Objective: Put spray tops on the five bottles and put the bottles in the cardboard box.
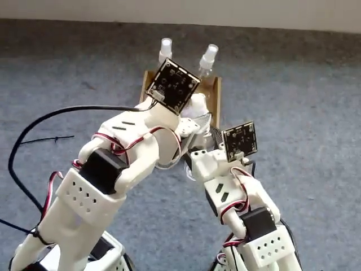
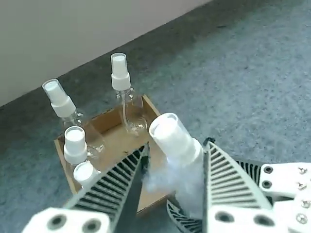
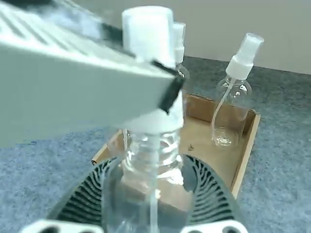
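My right gripper [image 3: 150,196] is shut on a clear bottle [image 3: 151,155], held upright just in front of the cardboard box [image 3: 246,145]. A white spray top [image 2: 167,131] sits on the bottle's neck, and my left gripper [image 2: 177,148] is opening around it from above. Several clear bottles with spray tops stand in the cardboard box [image 2: 114,133]: two at the back [image 2: 121,73] [image 2: 58,99] and two nearer [image 2: 75,143] [image 2: 85,172]. In the high view both arms meet over the box [image 1: 217,93], with two spray tops [image 1: 165,48] [image 1: 208,56] sticking up behind them.
Grey carpet [image 1: 304,113] lies all round the box. A pale wall [image 2: 58,34] runs close behind it. A black cable [image 1: 34,130] loops over the carpet on the left, beside the left arm.
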Controlling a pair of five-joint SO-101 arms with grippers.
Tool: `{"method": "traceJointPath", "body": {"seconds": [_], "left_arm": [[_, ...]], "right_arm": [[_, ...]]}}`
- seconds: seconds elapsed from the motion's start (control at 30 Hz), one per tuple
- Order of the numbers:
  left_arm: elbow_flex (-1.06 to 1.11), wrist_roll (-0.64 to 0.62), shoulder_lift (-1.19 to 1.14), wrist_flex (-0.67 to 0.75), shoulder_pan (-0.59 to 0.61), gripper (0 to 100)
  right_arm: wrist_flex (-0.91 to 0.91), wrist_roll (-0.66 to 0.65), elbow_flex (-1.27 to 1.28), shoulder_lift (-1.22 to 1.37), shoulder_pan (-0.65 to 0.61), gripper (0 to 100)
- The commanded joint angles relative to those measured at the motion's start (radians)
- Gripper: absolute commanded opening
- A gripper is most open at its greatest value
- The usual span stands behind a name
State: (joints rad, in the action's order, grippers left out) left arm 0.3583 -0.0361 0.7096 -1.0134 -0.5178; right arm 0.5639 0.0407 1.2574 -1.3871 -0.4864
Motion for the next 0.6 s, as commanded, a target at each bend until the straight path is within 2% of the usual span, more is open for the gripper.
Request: {"method": "traceJointPath", "body": {"seconds": [0.0, 0.23, 0.3, 0.43, 0.57], "left_arm": [[-0.102, 0.002, 0.013, -0.002, 0.054, 17], [-0.206, 0.002, 0.007, 0.000, 0.151, 17], [-0.202, 0.005, 0.002, 0.000, 0.151, 17], [-0.160, 0.092, -0.036, 0.029, 0.119, 17], [-0.166, 0.104, -0.079, 0.031, 0.088, 17]], "right_arm": [[-0.025, 0.005, -0.021, -0.013, 0.012, 0.4], [-0.025, 0.005, -0.021, -0.013, 0.012, 0.4], [-0.025, 0.005, -0.021, -0.013, 0.010, 0.4], [-0.025, 0.005, -0.021, -0.013, 0.008, 0.4], [-0.025, 0.005, -0.021, -0.013, 0.008, 0.4]]}}
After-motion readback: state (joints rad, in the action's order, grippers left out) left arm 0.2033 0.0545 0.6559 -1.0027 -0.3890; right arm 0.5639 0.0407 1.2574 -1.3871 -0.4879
